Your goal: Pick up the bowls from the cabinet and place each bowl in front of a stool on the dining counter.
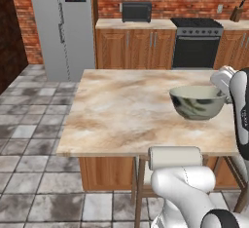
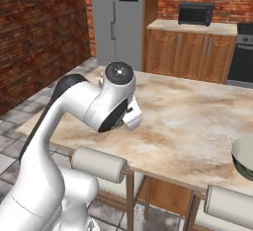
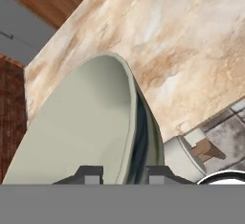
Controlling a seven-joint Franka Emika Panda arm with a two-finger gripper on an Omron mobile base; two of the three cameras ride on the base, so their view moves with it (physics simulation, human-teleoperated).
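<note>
Glazed round bowl (image 3: pixel 95 122) | hand (image 3: pixel 119 174) pinching its rim | above marbled stone dining counter (image 1: pixel 126 110)

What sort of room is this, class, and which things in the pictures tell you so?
A home kitchen, most likely: a tall grey fridge, a black stove set among wooden cupboards, and a marbled dining counter with a stool drawn up to it.

one bowl (image 1: pixel 197 102) – two stools (image 2: pixel 99 164) – one dining counter (image 1: pixel 121 110)
</note>
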